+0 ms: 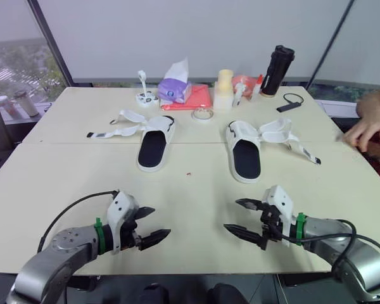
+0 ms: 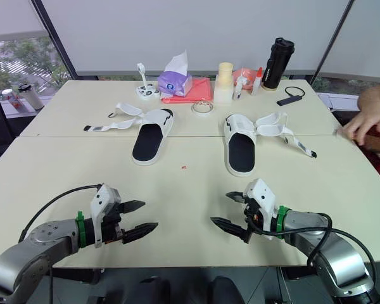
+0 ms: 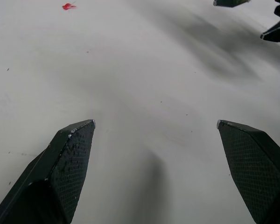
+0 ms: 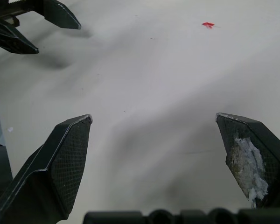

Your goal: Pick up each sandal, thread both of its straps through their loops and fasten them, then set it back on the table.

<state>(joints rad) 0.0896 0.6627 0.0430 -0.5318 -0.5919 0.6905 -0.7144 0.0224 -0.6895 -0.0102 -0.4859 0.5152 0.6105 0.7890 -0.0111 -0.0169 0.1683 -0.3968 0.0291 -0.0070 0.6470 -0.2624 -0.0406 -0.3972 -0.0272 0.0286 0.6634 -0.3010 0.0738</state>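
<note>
Our left pincer [image 1: 161,221] and right pincer [image 1: 230,214] hover spread and empty; we judge reaching forward for the right sandal comes first.

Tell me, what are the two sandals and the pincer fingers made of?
Left sandal and right sandal: probably foam or rubber, matte white with no gloss, black footbeds. Left pincer fingers: black, likely rubbery plastic, given the cross-hatched grip texture.
</note>
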